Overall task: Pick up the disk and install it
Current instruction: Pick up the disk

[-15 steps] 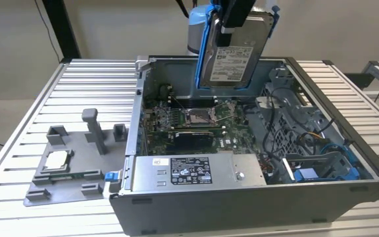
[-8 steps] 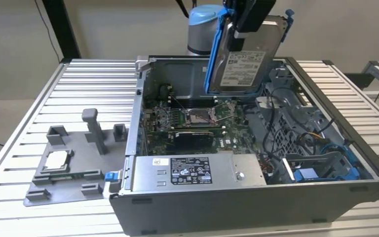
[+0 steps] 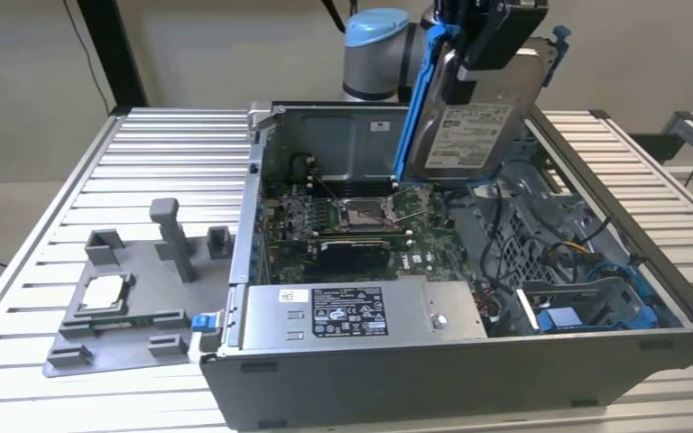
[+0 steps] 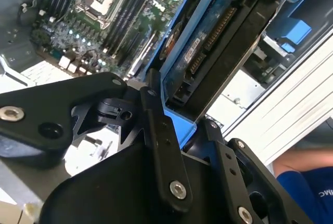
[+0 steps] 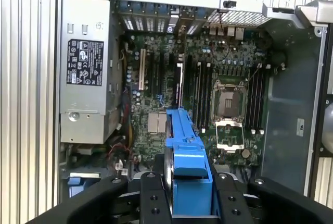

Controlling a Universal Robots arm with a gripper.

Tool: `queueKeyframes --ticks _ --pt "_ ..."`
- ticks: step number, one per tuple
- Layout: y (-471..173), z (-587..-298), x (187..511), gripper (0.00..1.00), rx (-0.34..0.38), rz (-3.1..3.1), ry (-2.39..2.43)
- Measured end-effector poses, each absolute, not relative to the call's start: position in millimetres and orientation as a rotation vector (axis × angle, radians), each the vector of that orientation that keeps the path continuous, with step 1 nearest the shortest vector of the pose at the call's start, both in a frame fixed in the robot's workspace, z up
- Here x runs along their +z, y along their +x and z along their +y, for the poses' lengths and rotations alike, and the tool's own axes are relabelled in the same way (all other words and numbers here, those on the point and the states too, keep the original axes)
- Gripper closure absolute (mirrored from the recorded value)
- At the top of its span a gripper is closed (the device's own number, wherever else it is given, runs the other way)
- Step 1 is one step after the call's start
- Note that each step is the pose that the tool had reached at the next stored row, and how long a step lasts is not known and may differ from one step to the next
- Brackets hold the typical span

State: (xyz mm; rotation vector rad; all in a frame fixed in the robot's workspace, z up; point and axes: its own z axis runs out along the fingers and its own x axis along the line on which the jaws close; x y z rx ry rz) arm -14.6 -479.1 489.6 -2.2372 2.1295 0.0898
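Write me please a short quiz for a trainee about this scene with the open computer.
1. True or false: the disk already lies flat inside the computer case.
2. Choose one: the gripper is A) open, B) shut on the disk, C) shut on a cable.
3. Fill in: the small square chip rests on the grey tray, at the exterior view's ____ of the case.

Key: 1 false, it is held on edge above the case; 2 B; 3 left.
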Motion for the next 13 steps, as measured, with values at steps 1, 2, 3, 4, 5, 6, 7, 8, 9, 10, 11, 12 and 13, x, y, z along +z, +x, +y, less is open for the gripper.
queueKeyframes --ticks 1,2,3,4,5,6,7,8,9,10,11,12,13 --pt "-13 -481 490 1.0 0.09 2.13 -2.237" --pt "-10 -484 490 1.0 0.09 2.13 -2.237" --pt "-7 -486 490 1.0 0.09 2.13 -2.237" --pt "-5 -488 490 1.0 0.09 2.13 -2.237" --pt "-3 -490 490 1.0 0.09 2.129 -2.237" --pt "0 -493 490 1.0 0.091 2.129 -2.237" --pt "2 -495 490 1.0 0.091 2.129 -2.237" --pt "4 -497 490 1.0 0.091 2.13 -2.237" --pt "7 -500 490 1.0 0.091 2.129 -2.237" --pt "9 -502 490 1.0 0.091 2.129 -2.237" --pt "11 -504 490 1.0 0.091 2.129 -2.237" --pt "13 -507 490 1.0 0.091 2.129 -2.237" --pt "15 -509 490 1.0 0.091 2.129 -2.237"
